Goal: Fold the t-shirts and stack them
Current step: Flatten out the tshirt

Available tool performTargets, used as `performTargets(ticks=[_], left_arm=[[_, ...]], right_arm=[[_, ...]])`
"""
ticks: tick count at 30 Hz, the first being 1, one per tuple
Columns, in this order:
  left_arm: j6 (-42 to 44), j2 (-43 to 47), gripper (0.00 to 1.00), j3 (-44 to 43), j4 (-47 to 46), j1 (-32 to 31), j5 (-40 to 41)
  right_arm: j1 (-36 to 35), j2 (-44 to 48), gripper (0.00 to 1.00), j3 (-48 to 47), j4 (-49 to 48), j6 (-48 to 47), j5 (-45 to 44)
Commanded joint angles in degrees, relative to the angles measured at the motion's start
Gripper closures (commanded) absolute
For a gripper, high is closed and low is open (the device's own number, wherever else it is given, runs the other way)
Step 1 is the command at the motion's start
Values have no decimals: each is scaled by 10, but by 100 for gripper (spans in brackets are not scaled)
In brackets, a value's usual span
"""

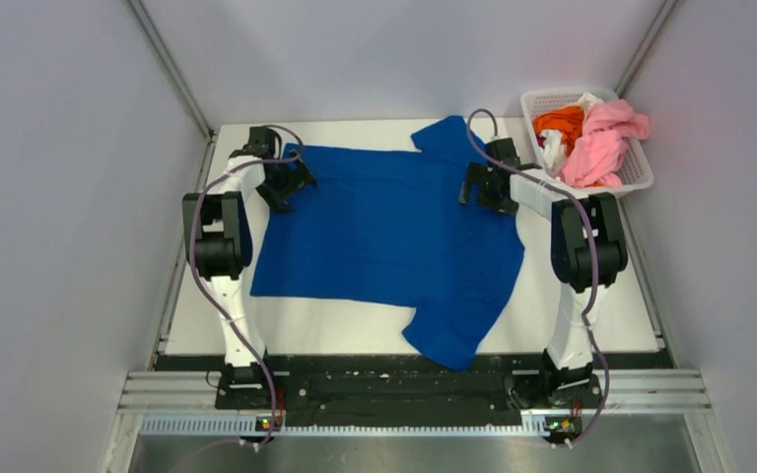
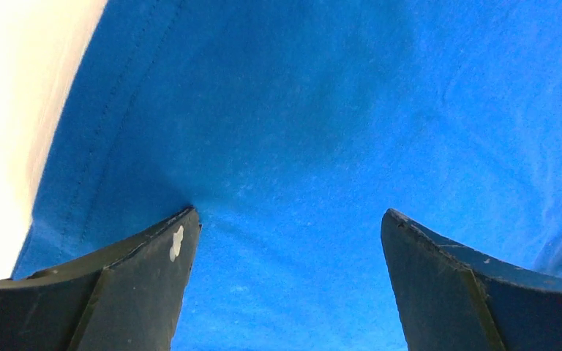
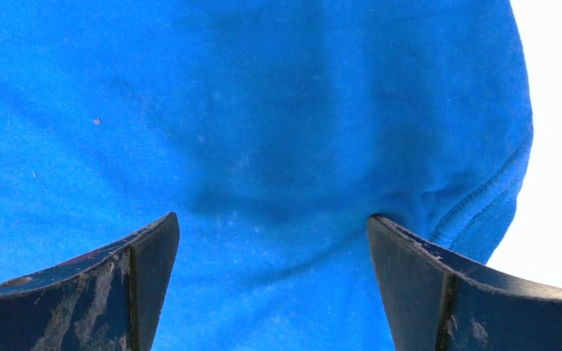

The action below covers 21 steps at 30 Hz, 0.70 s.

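A royal blue t-shirt (image 1: 389, 236) lies spread flat on the white table, plain side up, no print showing. My left gripper (image 1: 284, 184) is open, its fingertips down on the shirt's far left part near the hem (image 2: 73, 175); blue cloth (image 2: 293, 131) fills the gap between the jaws. My right gripper (image 1: 481, 187) is open, its tips on the shirt's far right part by the collar rib (image 3: 490, 212); blue cloth (image 3: 263, 131) lies between its jaws. Pink (image 1: 596, 143), orange (image 1: 559, 121) and white (image 1: 554, 150) tees lie bunched in the basket.
A white plastic lattice basket (image 1: 637, 172) stands at the table's far right corner. The white table (image 1: 591, 315) is walled by grey panels on the left, back and right. One blue sleeve (image 1: 453, 340) reaches the table's near edge.
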State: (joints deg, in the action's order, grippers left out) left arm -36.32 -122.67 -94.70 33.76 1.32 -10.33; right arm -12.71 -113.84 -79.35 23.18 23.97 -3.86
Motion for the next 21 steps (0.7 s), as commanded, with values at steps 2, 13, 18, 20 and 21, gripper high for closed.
performTargets(ticks=[2, 13, 18, 20, 21], left_arm=[[-12, -64, 1, -41, 11, 12, -8], [5, 24, 1, -70, 26, 11, 5], [-2, 211, 1, 133, -19, 11, 53], [-20, 278, 1, 216, -6, 11, 90], [-26, 307, 1, 252, 6, 12, 114]], right_arm=[[31, -51, 2, -45, -25, -15, 22], [43, 14, 1, -91, -33, -34, 40], [43, 179, 1, 46, -96, 4, -5], [43, 239, 1, 120, -135, 33, -34], [43, 265, 1, 150, -151, 46, -51]])
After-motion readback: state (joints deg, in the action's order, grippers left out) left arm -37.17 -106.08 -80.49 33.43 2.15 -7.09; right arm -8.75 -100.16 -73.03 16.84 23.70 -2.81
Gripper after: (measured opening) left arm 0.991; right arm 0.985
